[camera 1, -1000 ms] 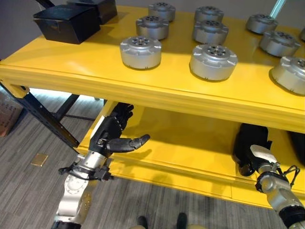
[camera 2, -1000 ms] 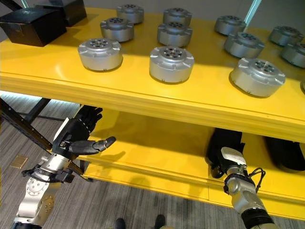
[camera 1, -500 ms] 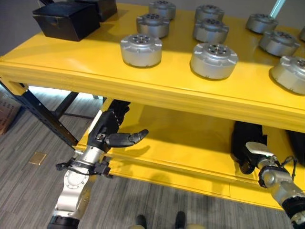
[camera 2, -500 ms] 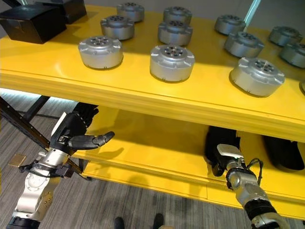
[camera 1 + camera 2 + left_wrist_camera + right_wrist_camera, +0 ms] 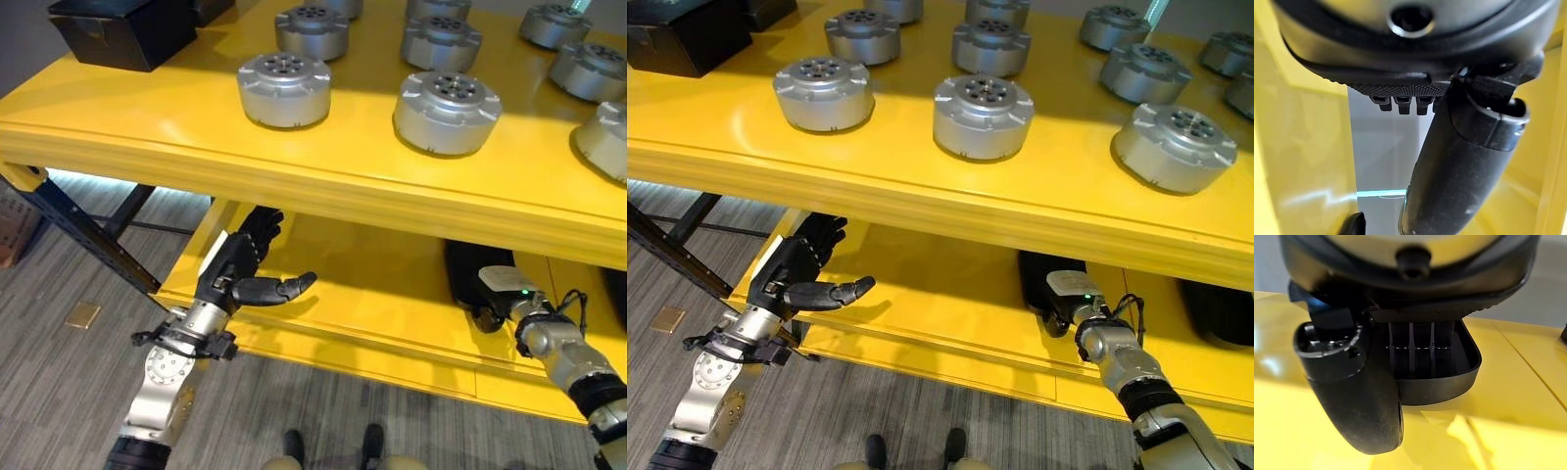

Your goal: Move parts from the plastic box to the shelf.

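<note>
Parts [image 5: 447,112] are sitting on the upper shelf [image 5: 196,137], silver round discs standing well apart from one another in loose rows; one [image 5: 283,89] is nearest our left side, and others [image 5: 1188,147] are spreading off toward our right. Black boxes [image 5: 118,29] are resting at the far left corner of that same shelf.

We are reaching our left hand [image 5: 238,277] in under the upper shelf, over the front left of the lower shelf [image 5: 382,304]. Its fingers are lying straight and the thumb [image 5: 284,289] is sticking out toward the right, clasping nothing. In the left wrist view we are seeing the thumb [image 5: 1459,161] standing free of the palm, with yellow shelf surfaces beside it.

We are holding our right hand [image 5: 485,294] on the lower shelf further to the right, its dark bulk tucked beneath the upper shelf's edge. In the right wrist view its fingers [image 5: 1415,352] are reaching down inside a black tray's rim, the thumb [image 5: 1356,396] hanging apart from them, and the tray's wall is sitting in the grasp.

Grey carpet floor [image 5: 59,392] is showing below the shelf.
</note>
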Robot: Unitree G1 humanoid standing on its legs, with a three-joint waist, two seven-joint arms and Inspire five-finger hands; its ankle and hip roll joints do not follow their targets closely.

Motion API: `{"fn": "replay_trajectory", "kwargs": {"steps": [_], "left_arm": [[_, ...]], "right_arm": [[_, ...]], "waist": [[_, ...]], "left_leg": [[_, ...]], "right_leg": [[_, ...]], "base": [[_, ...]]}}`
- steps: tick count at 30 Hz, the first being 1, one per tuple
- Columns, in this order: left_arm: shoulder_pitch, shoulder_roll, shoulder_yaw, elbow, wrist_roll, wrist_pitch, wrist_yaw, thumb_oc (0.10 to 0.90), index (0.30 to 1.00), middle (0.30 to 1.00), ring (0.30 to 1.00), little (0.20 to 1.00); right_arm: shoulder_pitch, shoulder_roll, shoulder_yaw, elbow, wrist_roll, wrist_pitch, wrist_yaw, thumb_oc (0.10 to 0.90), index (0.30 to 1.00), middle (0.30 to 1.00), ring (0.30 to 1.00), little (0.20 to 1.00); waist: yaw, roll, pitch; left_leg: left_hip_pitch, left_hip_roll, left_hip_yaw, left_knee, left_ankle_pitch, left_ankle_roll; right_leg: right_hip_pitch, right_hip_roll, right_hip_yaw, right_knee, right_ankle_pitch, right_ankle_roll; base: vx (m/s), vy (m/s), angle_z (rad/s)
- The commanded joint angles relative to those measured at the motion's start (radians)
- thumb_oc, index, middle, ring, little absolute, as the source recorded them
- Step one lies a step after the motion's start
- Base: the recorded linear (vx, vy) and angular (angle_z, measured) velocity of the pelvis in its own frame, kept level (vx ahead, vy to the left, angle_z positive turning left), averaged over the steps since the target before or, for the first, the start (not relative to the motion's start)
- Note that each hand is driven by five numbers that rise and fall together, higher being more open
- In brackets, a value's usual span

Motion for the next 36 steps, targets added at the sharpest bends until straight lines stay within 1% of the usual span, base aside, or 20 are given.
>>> {"fn": "replay_trajectory", "kwargs": {"steps": [1, 2, 5, 11, 15, 18, 19, 20, 21, 22, 24, 26, 28, 31, 36], "left_arm": [[-0.135, 0.036, 0.008, -0.083, -0.046, -0.141, -0.025, 0.900, 1.000, 1.000, 1.000, 1.000], [-0.136, 0.038, 0.008, -0.085, -0.053, -0.128, -0.030, 0.900, 1.000, 1.000, 1.000, 1.000], [-0.137, 0.036, 0.002, -0.086, -0.054, -0.126, -0.027, 0.900, 1.000, 1.000, 1.000, 1.000], [-0.129, 0.031, 0.000, -0.094, -0.089, -0.127, -0.062, 0.900, 1.000, 1.000, 1.000, 1.000], [-0.114, 0.028, 0.001, -0.107, -0.091, -0.129, -0.066, 0.900, 1.000, 1.000, 1.000, 1.000], [-0.104, 0.025, 0.003, -0.107, -0.091, -0.123, -0.070, 0.900, 1.000, 1.000, 1.000, 1.000], [-0.101, 0.025, 0.005, -0.109, -0.094, -0.121, -0.072, 0.900, 1.000, 1.000, 1.000, 1.000], [-0.099, 0.024, 0.007, -0.109, -0.097, -0.118, -0.075, 0.900, 1.000, 1.000, 1.000, 1.000], [-0.098, 0.024, 0.008, -0.109, -0.097, -0.117, -0.077, 0.900, 1.000, 1.000, 1.000, 1.000], [-0.094, 0.021, 0.010, -0.112, -0.097, -0.112, -0.080, 0.900, 1.000, 1.000, 1.000, 1.000], [-0.086, 0.017, 0.017, -0.111, -0.101, -0.112, -0.094, 0.900, 1.000, 1.000, 1.000, 1.000], [-0.083, 0.013, 0.019, -0.112, -0.107, -0.113, -0.106, 0.900, 1.000, 1.000, 1.000, 1.000], [-0.080, 0.010, 0.022, -0.118, -0.120, -0.107, -0.125, 0.900, 1.000, 1.000, 1.000, 1.000], [-0.060, 0.000, 0.029, -0.130, -0.154, -0.096, -0.166, 0.900, 1.000, 1.000, 1.000, 1.000], [-0.046, -0.008, 0.028, -0.139, -0.148, -0.086, -0.175, 0.900, 1.000, 1.000, 1.000, 1.000]], "right_arm": [[-0.108, -0.049, 0.052, 0.063, 0.018, 0.019, -0.052, 0.400, 0.300, 0.300, 0.300, 0.300], [-0.112, -0.053, 0.050, 0.066, 0.026, 0.024, -0.049, 0.400, 0.300, 0.300, 0.300, 0.300], [-0.118, -0.053, 0.044, 0.080, 0.036, 0.041, -0.052, 0.400, 0.300, 0.300, 0.300, 0.300], [-0.114, -0.056, 0.029, 0.099, 0.048, 0.039, -0.062, 0.400, 0.300, 0.300, 0.300, 0.300], [-0.099, -0.058, 0.018, 0.102, 0.031, 0.027, -0.047, 0.400, 0.300, 0.300, 0.300, 0.300], [-0.086, -0.052, 0.017, 0.095, 0.052, 0.028, -0.026, 0.400, 0.300, 0.300, 0.300, 0.300], [-0.082, -0.046, 0.013, 0.090, 0.065, 0.022, 0.008, 0.518, 0.465, 0.465, 0.465, 0.465], [-0.076, -0.045, 0.011, 0.084, 0.069, 0.013, 0.022, 0.647, 0.646, 0.646, 0.646, 0.646], [-0.073, -0.044, 0.011, 0.080, 0.070, 0.010, 0.024, 0.759, 0.802, 0.802, 0.802, 0.802], [-0.064, -0.041, 0.011, 0.067, 0.065, 0.006, 0.038, 0.900, 1.000, 1.000, 1.000, 1.000], [-0.051, -0.038, 0.009, 0.047, 0.072, -0.008, 0.097, 0.900, 1.000, 1.000, 1.000, 1.000], [-0.039, -0.038, 0.008, 0.027, 0.061, -0.015, 0.125, 0.900, 1.000, 1.000, 1.000, 1.000], [-0.026, -0.040, 0.009, 0.010, 0.062, -0.016, 0.145, 0.900, 1.000, 1.000, 1.000, 1.000], [0.033, -0.037, -0.006, -0.055, 0.052, -0.002, 0.215, 0.900, 1.000, 1.000, 1.000, 1.000], [0.095, -0.028, -0.030, -0.086, 0.057, 0.024, 0.233, 0.900, 1.000, 1.000, 1.000, 1.000]], "waist": [[0.035, -0.017, 0.004], [0.035, -0.015, 0.006], [0.035, -0.010, 0.013], [0.034, -0.007, 0.014], [0.034, -0.004, 0.009], [0.034, -0.005, 0.000], [0.033, -0.005, -0.002], [0.033, -0.005, -0.003], [0.032, -0.006, -0.003], [0.031, -0.007, -0.006], [0.030, -0.009, -0.011], [0.028, -0.011, -0.013], [0.026, -0.013, -0.014], [0.018, -0.021, -0.021], [0.012, -0.033, -0.029]], "left_leg": [[-0.040, 0.019, 0.009, 0.087, -0.078, -0.025], [-0.042, 0.018, 0.007, 0.087, -0.079, -0.025], [-0.046, 0.019, 0.004, 0.089, -0.077, -0.027], [-0.045, 0.022, 0.000, 0.091, -0.074, -0.030], [-0.039, 0.024, -0.003, 0.093, -0.073, -0.032], [-0.031, 0.023, -0.004, 0.092, -0.073, -0.032], [-0.028, 0.024, -0.003, 0.092, -0.074, -0.033], [-0.025, 0.024, -0.003, 0.091, -0.073, -0.033], [-0.024, 0.025, -0.002, 0.091, -0.073, -0.033], [-0.020, 0.025, -0.002, 0.090, -0.073, -0.033], [-0.014, 0.025, 0.000, 0.088, -0.073, -0.033], [-0.012, 0.025, 0.002, 0.088, -0.073, -0.033], [-0.010, 0.025, 0.002, 0.087, -0.073, -0.033], [0.000, 0.025, 0.008, 0.083, -0.073, -0.031], [0.012, 0.024, 0.016, 0.083, -0.077, -0.025]], "right_leg": [[-0.054, -0.013, 0.060, 0.134, -0.117, 0.035], [-0.056, -0.012, 0.060, 0.133, -0.118, 0.034], [-0.059, -0.012, 0.061, 0.136, -0.120, 0.032], [-0.054, -0.012, 0.061, 0.138, -0.122, 0.030], [-0.046, -0.014, 0.059, 0.143, -0.125, 0.028], [-0.035, -0.015, 0.059, 0.139, -0.126, 0.028], [-0.033, -0.016, 0.059, 0.140, -0.126, 0.028], [-0.031, -0.016, 0.059, 0.140, -0.126, 0.029], [-0.031, -0.017, 0.059, 0.140, -0.126, 0.029], [-0.027, -0.017, 0.059, 0.140, -0.127, 0.029], [-0.022, -0.018, 0.060, 0.138, -0.126, 0.030], [-0.021, -0.018, 0.060, 0.140, -0.126, 0.031], [-0.020, -0.019, 0.062, 0.140, -0.126, 0.031], [-0.012, -0.019, 0.066, 0.137, -0.124, 0.034], [-0.002, -0.020, 0.073, 0.134, -0.120, 0.039]], "base": [[0.00, 0.000, 0.00], [0.00, 0.000, 0.00], [0.00, 0.000, 0.00], [0.01, 0.000, 0.00], [0.04, 0.011, 0.01], [0.06, 0.018, 0.06], [0.04, 0.024, 0.09], [0.04, 0.025, 0.07], [0.04, 0.024, 0.06], [0.05, 0.024, 0.03], [0.05, 0.024, 0.01], [0.00, 0.000, 0.00], [0.00, 0.000, 0.00], [0.04, 0.020, 0.00], [0.03, 0.007, -0.04]]}}
